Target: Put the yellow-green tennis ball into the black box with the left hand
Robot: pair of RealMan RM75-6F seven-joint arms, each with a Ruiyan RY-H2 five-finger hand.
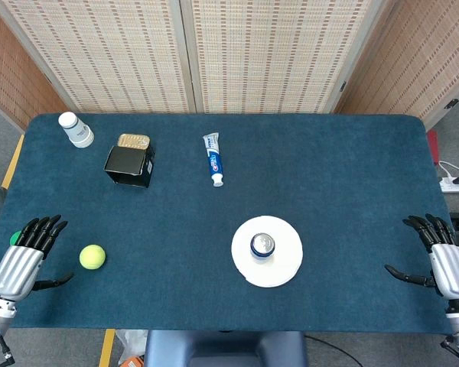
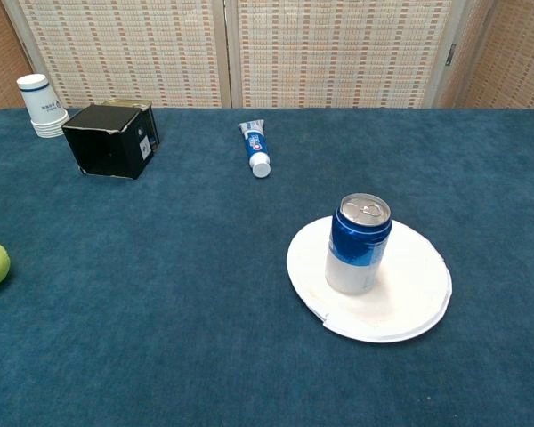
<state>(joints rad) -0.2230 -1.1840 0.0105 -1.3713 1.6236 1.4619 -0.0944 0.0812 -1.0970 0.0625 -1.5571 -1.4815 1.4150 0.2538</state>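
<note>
Dark blue cloth is covering the tabletop (image 1: 344, 176), woven screens are standing behind it, and nothing of the task is done yet. At the lower left of the head view the left hand (image 1: 23, 260) is hovering at the tabletop's edge, fingers spread, holding nothing. Just to its right the yellow-green tennis ball (image 1: 92, 257) is sitting loose on the cloth; the chest view is only catching it at the far left edge. At the lower right the right hand (image 1: 440, 260) is resting idle, fingers apart and empty too.

So everything is left: reach, grasp, carry, drop. Toward the middle, a blue can (image 1: 262, 245) is standing upright on a white plate (image 1: 287, 264), well off the route. Further up, a toothpaste tube (image 1: 213, 158) is lying flat, also clear. At the upper left the black box (image 1: 129, 165) is waiting, with a gold tin (image 1: 134, 141) touching its far side and stacked paper cups (image 1: 76, 129) just beyond. The lane from ball to box is looking open; those neighbours are crowding only the far side.
</note>
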